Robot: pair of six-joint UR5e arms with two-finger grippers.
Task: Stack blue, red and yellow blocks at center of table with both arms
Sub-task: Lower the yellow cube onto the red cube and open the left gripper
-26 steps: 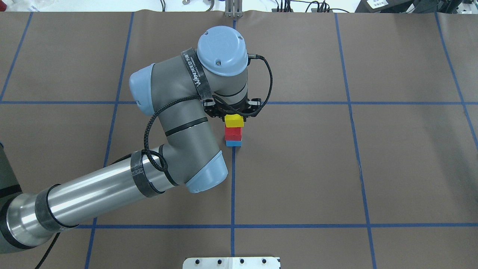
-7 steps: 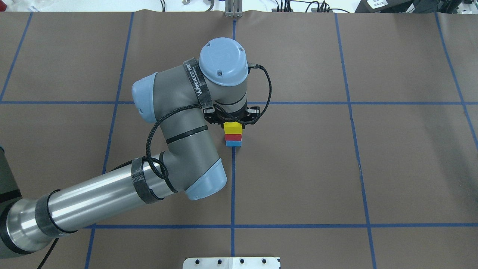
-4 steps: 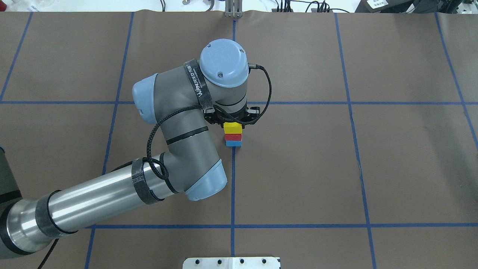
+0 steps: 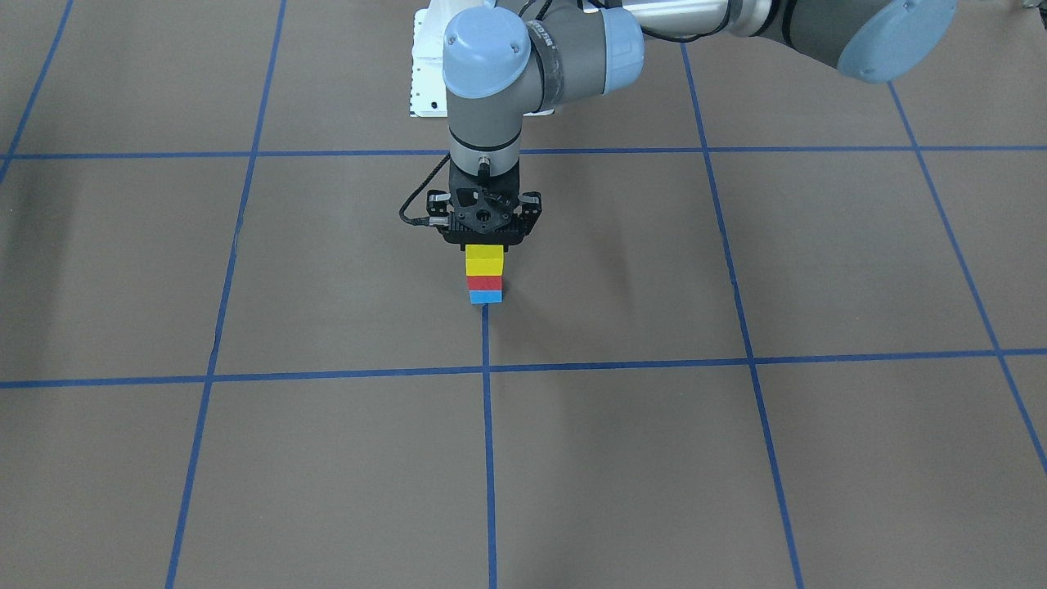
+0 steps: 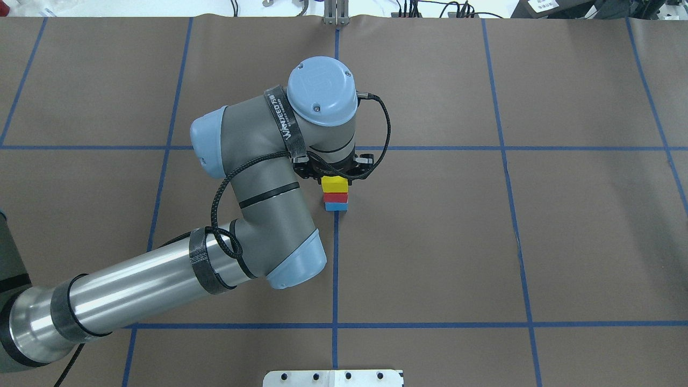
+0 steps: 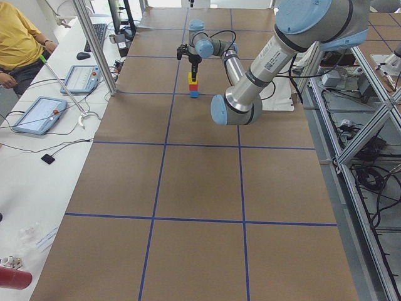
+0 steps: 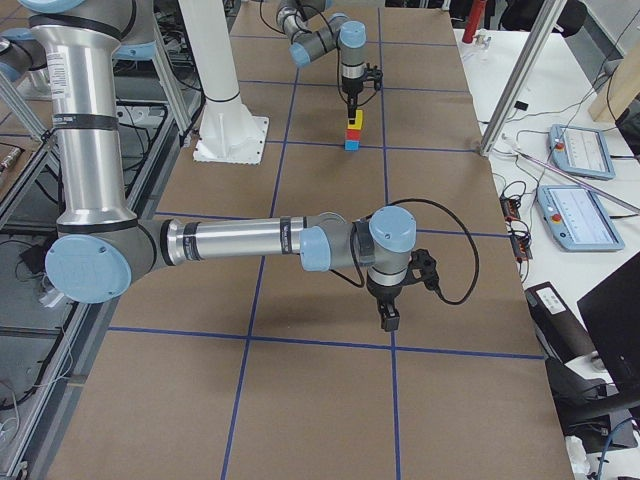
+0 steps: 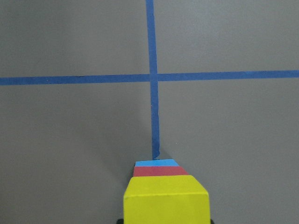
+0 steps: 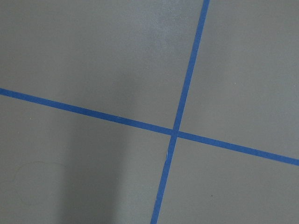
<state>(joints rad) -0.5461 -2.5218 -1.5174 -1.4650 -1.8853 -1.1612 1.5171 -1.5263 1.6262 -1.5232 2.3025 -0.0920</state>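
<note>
A yellow block (image 4: 484,260) sits on a red block (image 4: 484,283), which sits on a blue block (image 4: 485,296), in a stack at the table's centre on a blue tape line. My left gripper (image 4: 484,249) points straight down over the stack and is shut on the yellow block (image 5: 335,185). In the left wrist view the yellow block (image 8: 166,200) fills the bottom centre, with the red (image 8: 158,171) and blue (image 8: 156,163) edges beyond it. My right gripper (image 7: 387,322) hangs over bare table far from the stack; I cannot tell whether it is open or shut.
Blue tape lines (image 5: 334,269) divide the brown table into a grid. The white base plate (image 5: 333,378) is at the robot's edge. A side bench with tablets (image 6: 37,116) and a seated person (image 6: 19,37) lies beyond the far edge.
Since 3.6 s ago my left gripper has lowered the yellow block onto the red one. Over the last second almost nothing has moved.
</note>
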